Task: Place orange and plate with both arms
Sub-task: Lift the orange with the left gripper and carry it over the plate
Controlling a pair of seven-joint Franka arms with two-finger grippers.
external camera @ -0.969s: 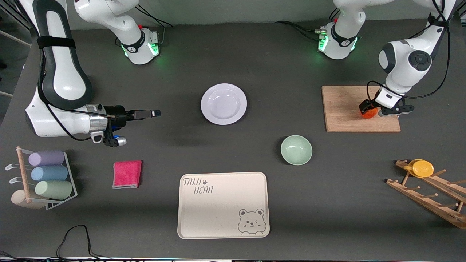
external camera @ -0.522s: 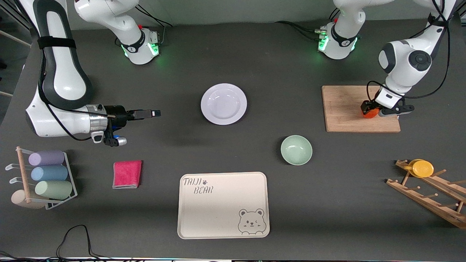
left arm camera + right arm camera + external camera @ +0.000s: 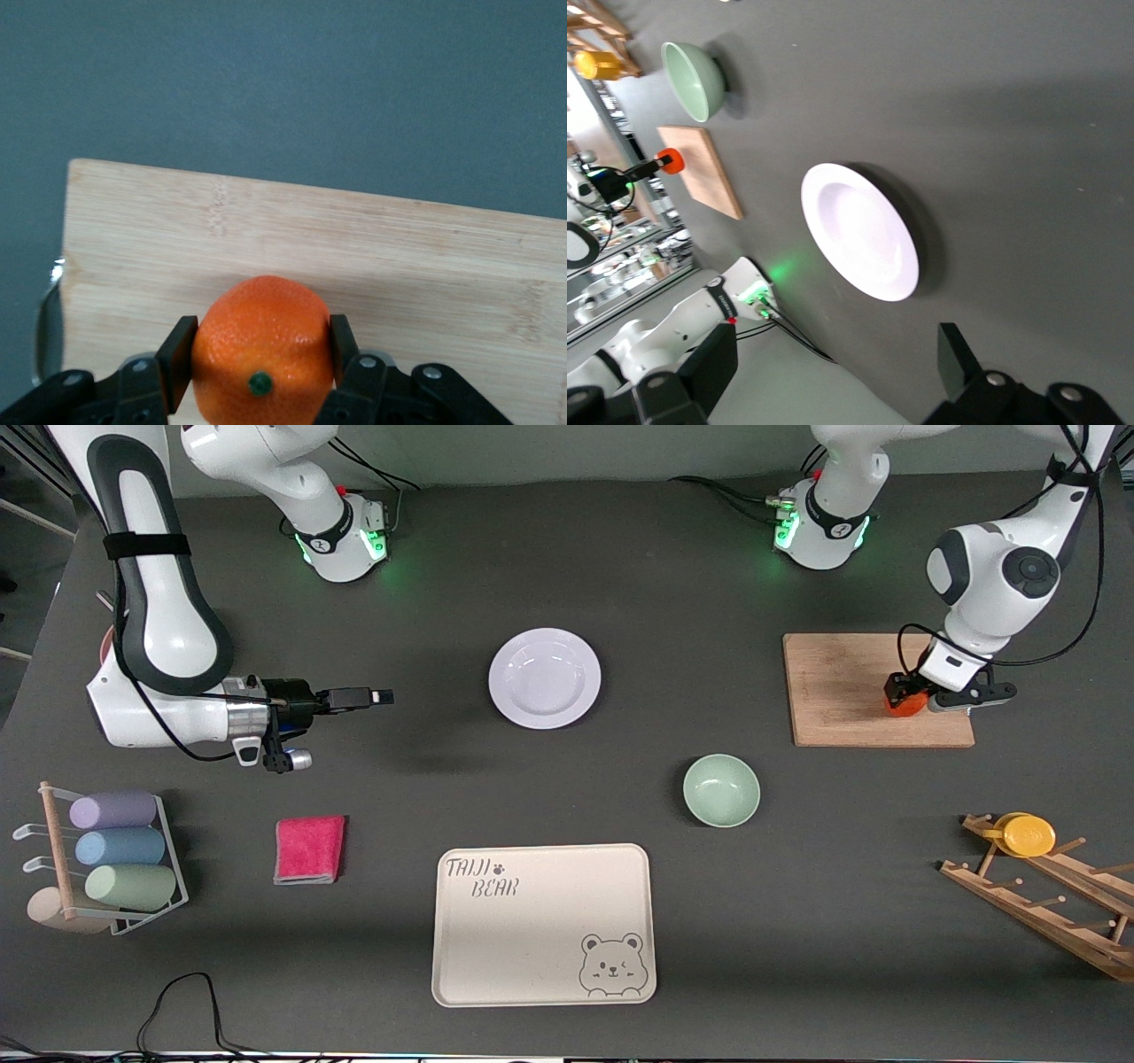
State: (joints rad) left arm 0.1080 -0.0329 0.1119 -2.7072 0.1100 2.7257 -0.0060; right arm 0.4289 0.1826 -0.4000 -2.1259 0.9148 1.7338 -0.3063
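The orange sits between the fingers of my left gripper over the wooden cutting board at the left arm's end of the table. In the left wrist view the gripper is shut on the orange, both pads pressing its sides just above the board. The pale lavender-white plate lies mid-table and also shows in the right wrist view. My right gripper hovers high toward the right arm's end, pointing at the plate, open and empty.
A mint-green bowl stands nearer the camera than the plate. The cream bear tray lies nearest the camera. A pink cloth and a rack of cups are at the right arm's end. A wooden rack holds a yellow cup.
My left gripper with the orange has shifted slightly toward the left arm's end of the board. The right arm's forearm has swung a little toward the plate; its fingertips have barely moved.
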